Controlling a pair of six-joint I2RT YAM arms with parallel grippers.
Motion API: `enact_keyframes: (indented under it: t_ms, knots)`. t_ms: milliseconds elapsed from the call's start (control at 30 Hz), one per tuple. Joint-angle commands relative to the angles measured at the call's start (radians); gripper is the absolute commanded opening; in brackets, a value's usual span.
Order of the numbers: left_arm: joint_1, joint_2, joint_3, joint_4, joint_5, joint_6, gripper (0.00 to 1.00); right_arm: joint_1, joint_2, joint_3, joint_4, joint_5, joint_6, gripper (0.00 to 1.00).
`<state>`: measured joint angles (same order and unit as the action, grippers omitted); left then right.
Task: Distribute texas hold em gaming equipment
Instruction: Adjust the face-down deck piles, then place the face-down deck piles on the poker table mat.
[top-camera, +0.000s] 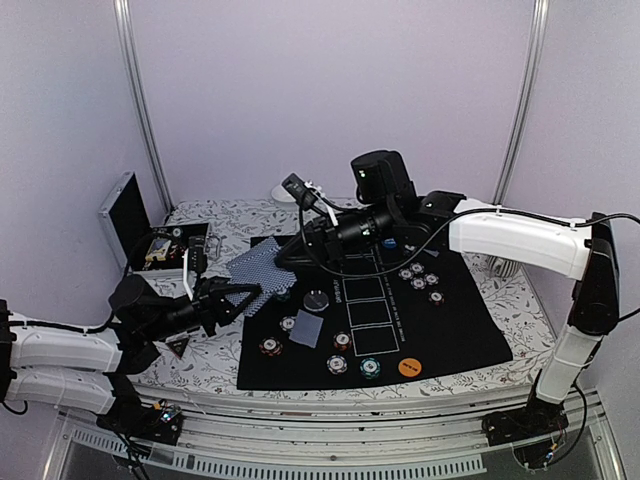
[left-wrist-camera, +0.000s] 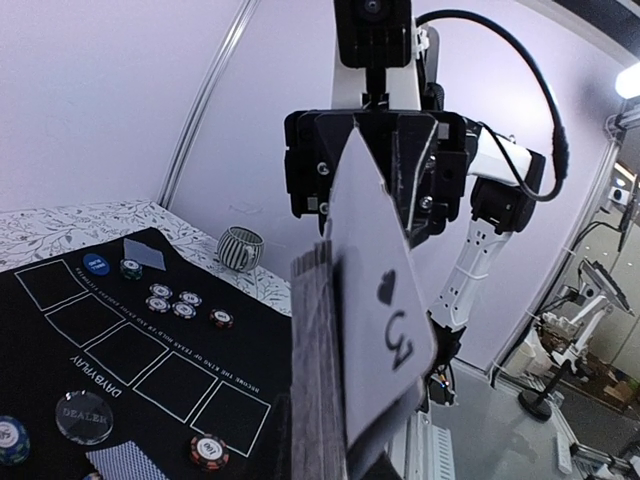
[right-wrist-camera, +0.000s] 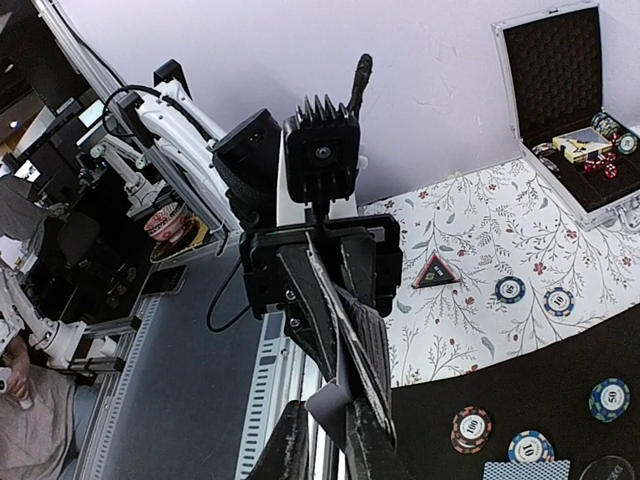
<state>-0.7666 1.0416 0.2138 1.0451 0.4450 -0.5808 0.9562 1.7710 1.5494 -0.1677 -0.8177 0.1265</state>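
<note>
Left pincer (top-camera: 240, 295): closed on deck (top-camera: 255, 268), left of centre in top view. Right pincer (top-camera: 288, 258): pinching one card (left-wrist-camera: 385, 300) at the deck. Chips (top-camera: 418, 277): on mat (top-camera: 460, 330), centre-right.

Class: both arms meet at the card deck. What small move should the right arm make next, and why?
Probably draw the right end effector back, sliding the card free. It already pinches that single card, which stands partly off the deck that the left end effector clamps.
</note>
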Motion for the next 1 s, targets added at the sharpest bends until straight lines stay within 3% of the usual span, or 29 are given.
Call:
enact_keyframes:
  t_ms: [0,67,133,433,567,767,967]
  knots:
    - [0.002,0.001,-0.003,0.058,0.001,-0.01,0.0,0.028,0.033,0.021,-0.026,0.009,-0.008,0.21]
    - [0.002,0.0,-0.002,0.054,-0.008,-0.01,0.0,0.027,0.023,0.012,-0.032,0.089,-0.008,0.36]
    - [0.001,0.0,-0.003,0.047,-0.014,-0.009,0.0,0.027,0.009,0.0,-0.03,0.16,-0.008,0.39]
    - [0.001,0.005,0.001,0.038,0.001,-0.005,0.0,0.059,-0.006,-0.024,0.011,0.378,-0.027,0.32]
    - [0.001,0.003,-0.002,0.026,0.002,0.001,0.0,0.06,-0.047,-0.08,0.099,0.498,-0.002,0.21]
    - [-0.001,-0.003,0.001,0.02,-0.003,0.011,0.0,0.074,-0.01,-0.065,0.107,0.462,-0.013,0.12]
    - [-0.001,-0.003,-0.005,0.025,-0.005,0.009,0.0,0.079,0.029,-0.042,0.086,0.272,-0.044,0.03]
